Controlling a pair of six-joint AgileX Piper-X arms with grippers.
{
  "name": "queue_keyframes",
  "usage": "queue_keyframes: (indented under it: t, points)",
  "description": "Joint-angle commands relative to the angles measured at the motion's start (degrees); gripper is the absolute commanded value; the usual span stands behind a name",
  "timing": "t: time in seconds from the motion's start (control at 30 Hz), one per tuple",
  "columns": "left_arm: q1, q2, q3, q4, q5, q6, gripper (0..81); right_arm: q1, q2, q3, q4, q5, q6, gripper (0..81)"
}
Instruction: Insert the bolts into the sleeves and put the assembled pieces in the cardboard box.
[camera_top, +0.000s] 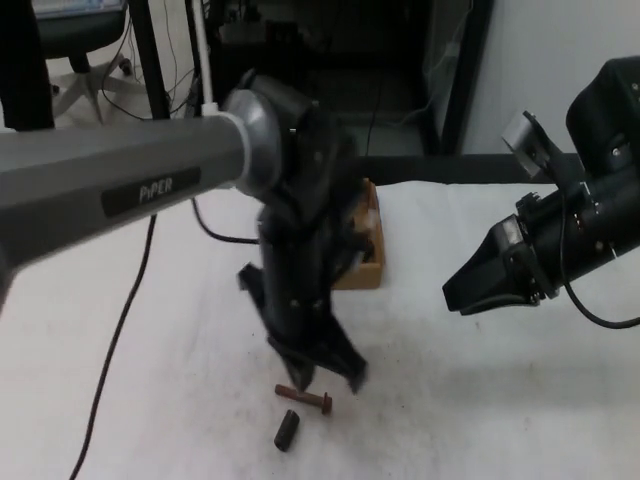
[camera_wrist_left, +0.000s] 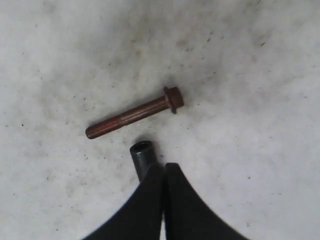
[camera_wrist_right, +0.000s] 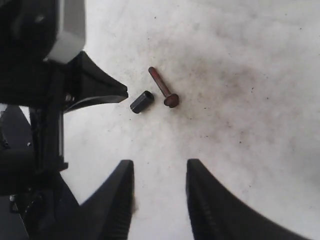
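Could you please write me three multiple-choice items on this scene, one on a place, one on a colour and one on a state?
1. Where is the bolt?
A: lying on the bench beside the sleeve
B: pushed into the sleeve
C: hanging off the bench edge

2. What colour is the bolt?
A: white
B: reddish brown
C: blue

3. How is the right gripper?
A: shut on the bolt
B: shut on the sleeve
C: open, holding nothing

Answers:
1 A, bolt and sleeve lie side by side, apart, on the bench.
2 B, its shank and head look reddish brown.
3 C, a gap shows between its fingers, with nothing in it.
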Motion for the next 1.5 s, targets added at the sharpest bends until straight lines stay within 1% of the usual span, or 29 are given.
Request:
queue_keyframes:
  t: [0.0, 0.13, 0.2, 0.27, 0.33, 0.43, 0.53, 0.6, 0.67, 0.73, 0.77, 0.83, 0.87, 0.93, 0.97, 1.03, 1.1, 1.17, 1.2, 1.3, 1.37, 1.43, 1.47]
  points:
    - [-2.7, -2.8, -0.1, -1.3, -5.5, -4.0, 0.2, -0.1, -0.5, 0.0, 1.2, -2.7, -0.4, 33.1]
    - [-3.9, -4.8, 2.7, -2.1, -5.6, -7.6, 0.2, -0.1, -0.6, 0.0, 1.8, -5.5, -0.4, 33.1]
    - [-3.8, -5.9, 7.2, -3.7, -6.5, -8.1, 0.2, -0.1, -0.6, 0.0, 2.5, -6.2, -0.4, 33.1]
    - [-3.2, -7.6, 14.2, -6.9, -8.1, -8.5, 0.2, -0.1, -0.6, 0.0, 3.2, -6.1, -0.5, 33.1]
    - [-2.8, -9.5, 21.4, -11.3, -8.1, -9.2, 0.2, -0.1, -0.6, 0.0, 3.3, -6.1, -0.6, 33.1]
    - [-2.7, -13.2, 28.1, -19.9, -6.4, -11.3, 0.2, -0.1, -0.6, 0.0, 2.9, -6.1, -0.8, 33.1]
    - [-2.7, -16.7, 29.3, -25.9, -3.6, -10.8, 0.2, -0.1, -0.6, 0.0, 2.6, -6.1, -0.8, 33.1]
    - [-2.7, -18.3, 28.5, -30.4, -3.3, -5.5, 0.2, -0.1, -0.6, 0.0, 2.6, -6.1, -0.8, 33.1]
    - [-2.7, -19.2, 27.2, -34.1, -3.3, 5.3, 0.2, -0.1, -0.6, 0.0, 2.6, -6.1, -0.8, 33.1]
    - [-2.3, -19.4, 25.9, -34.8, -2.3, 16.3, 0.2, -0.1, -0.6, 0.0, 2.6, -6.1, -0.8, 33.1]
    - [-1.8, -19.4, 25.3, -34.2, -2.3, 19.0, 0.2, -0.1, -0.6, 0.0, 2.6, -6.1, -0.8, 33.1]
    - [-0.2, -19.3, 24.8, -33.8, -1.7, 18.2, 0.0, -0.1, -0.6, 0.0, 2.6, -6.1, -0.8, 33.1]
    - [0.9, -19.3, 24.9, -33.6, 0.5, 17.8, 0.5, -0.1, -0.6, 0.0, 2.6, -6.1, -0.8, 33.1]
    - [3.3, -19.0, 24.9, -32.8, 8.0, 19.4, 4.6, -0.1, -0.6, 0.0, 2.6, -6.1, -0.8, 33.1]
    - [4.5, -18.8, 24.9, -32.6, 10.2, 21.0, 7.2, -0.1, -0.6, 0.0, 2.6, -6.1, -0.8, 33.1]
    - [6.6, -18.5, 24.9, -32.2, 13.1, 24.9, 15.4, -0.1, -0.6, 0.0, 2.6, -6.1, -0.8, 33.1]
    - [7.9, -18.3, 24.9, -31.8, 14.0, 27.5, 24.5, -0.1, -0.6, 0.0, 2.6, -6.1, -0.8, 33.1]
    - [8.8, -18.1, 24.9, -31.8, 16.0, 30.2, 30.5, -0.1, -0.6, 0.0, 2.7, -6.1, -0.9, 33.1]
    - [8.9, -17.8, 24.9, -31.8, 16.8, 31.9, 32.1, -0.1, -0.6, 0.0, 2.7, -6.1, -0.9, 33.1]
    - [8.9, -16.5, 24.9, -31.3, 17.2, 34.4, 32.3, -0.1, -0.6, 0.0, 2.7, -6.1, -0.9, 33.1]
    - [8.9, -15.2, 24.7, -29.1, 14.8, 30.0, 32.3, -0.1, -0.6, 0.0, 2.7, -6.1, -0.9, 33.1]
    - [8.9, -13.8, 24.7, -25.2, 10.4, 20.9, 32.3, -0.1, -0.6, 0.0, 2.7, -6.1, -0.9, 33.1]
    - [8.9, -13.1, 24.7, -23.1, 9.7, 17.0, 32.3, -0.1, -0.6, 0.0, 2.7, -6.1, -0.9, 33.1]
